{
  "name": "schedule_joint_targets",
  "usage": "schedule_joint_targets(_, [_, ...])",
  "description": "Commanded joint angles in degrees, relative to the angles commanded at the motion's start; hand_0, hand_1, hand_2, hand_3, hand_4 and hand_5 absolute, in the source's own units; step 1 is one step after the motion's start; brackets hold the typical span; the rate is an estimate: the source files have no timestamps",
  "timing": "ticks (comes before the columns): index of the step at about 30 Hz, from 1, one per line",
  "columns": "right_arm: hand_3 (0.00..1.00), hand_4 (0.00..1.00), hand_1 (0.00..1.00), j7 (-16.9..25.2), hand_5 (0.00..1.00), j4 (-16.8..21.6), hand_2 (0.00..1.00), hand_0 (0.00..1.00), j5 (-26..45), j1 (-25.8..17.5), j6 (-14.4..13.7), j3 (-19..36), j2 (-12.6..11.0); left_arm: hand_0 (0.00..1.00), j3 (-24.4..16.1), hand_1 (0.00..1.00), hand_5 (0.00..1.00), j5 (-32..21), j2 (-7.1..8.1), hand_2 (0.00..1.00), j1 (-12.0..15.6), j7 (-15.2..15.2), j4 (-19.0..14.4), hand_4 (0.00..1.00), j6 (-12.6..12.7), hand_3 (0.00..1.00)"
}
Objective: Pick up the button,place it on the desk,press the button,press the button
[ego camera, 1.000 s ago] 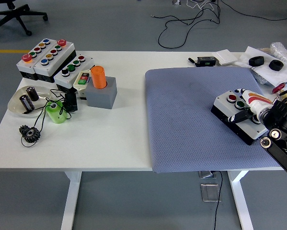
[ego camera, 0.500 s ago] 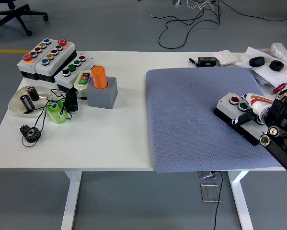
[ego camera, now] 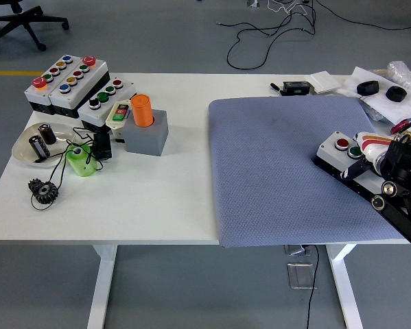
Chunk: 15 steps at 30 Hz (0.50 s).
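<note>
Gripping the small white two-button control box with a black base, the right robot hand has carried it a little further right than in the earlier frames. The box's left end is still down near the grey-blue textured mat that covers the right half of the white bench. Its red button and green button face up and are both visible.

Whether the box's lower edge actually touches the mat cannot be told. The right end of the box is hidden behind the robot hand, whose white-and-orange fingers wrap over it, and the black forearm is cut off by the picture's right edge. The left arm is out of view.

Nothing on the left side has moved: the larger white multi-button boxes, the orange cylinder standing on a grey block, the clear shallow dish, the lime-green holder and the small black gear lie as before. Small dark items at the far right corner are too small to identify.
</note>
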Motion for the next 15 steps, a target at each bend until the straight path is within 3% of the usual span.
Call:
schedule_joint_targets(3, [0.408, 0.797, 0.189, 0.7, 0.115, 1.1, 0.263, 0.238, 0.2, 0.0, -2.4, -1.2, -1.2, 0.598, 0.0, 0.528, 0.996, -0.1, -0.04, 0.490, -0.1, 0.0, 0.0, 0.271, 0.0, 0.434])
schedule_joint_targets(4, [0.385, 0.647, 0.122, 1.7, 0.080, 1.5, 0.242, 0.156, 1.0, 0.0, -3.2, -1.6, -1.8, 0.598, -0.1, 0.529, 0.994, 0.0, -0.04, 0.491, -0.1, 0.0, 0.0, 0.270, 0.0, 0.433])
schedule_joint_targets(5, [0.385, 0.647, 0.122, 2.5, 0.080, 1.8, 0.242, 0.156, 1.7, 0.0, -3.8, -1.8, -2.1, 0.598, -0.1, 0.529, 0.994, 0.0, -0.03, 0.491, -0.1, 0.0, 0.0, 0.270, 0.0, 0.433])
schedule_joint_targets(9, [0.385, 0.647, 0.122, 8.3, 0.080, 4.7, 0.242, 0.156, 6.0, -0.2, -6.2, -3.3, -4.8, 0.598, -0.1, 0.529, 0.994, -0.1, -0.04, 0.491, -0.2, 0.0, 0.0, 0.270, 0.0, 0.433])
schedule_joint_targets(10, [0.378, 0.553, 0.121, 10.6, 0.066, 6.0, 0.244, 0.130, 7.7, -0.3, -6.6, -3.7, -5.9, 0.598, 0.0, 0.529, 0.995, -0.1, -0.04, 0.490, -0.2, 0.0, 0.0, 0.271, 0.0, 0.434])
schedule_joint_targets(15, [0.378, 0.553, 0.121, 19.3, 0.066, 10.1, 0.244, 0.130, 11.7, 0.0, -5.9, -5.4, -9.0, 0.598, 0.0, 0.529, 0.995, -0.2, -0.04, 0.490, -0.3, 0.0, 0.1, 0.271, 0.0, 0.434])
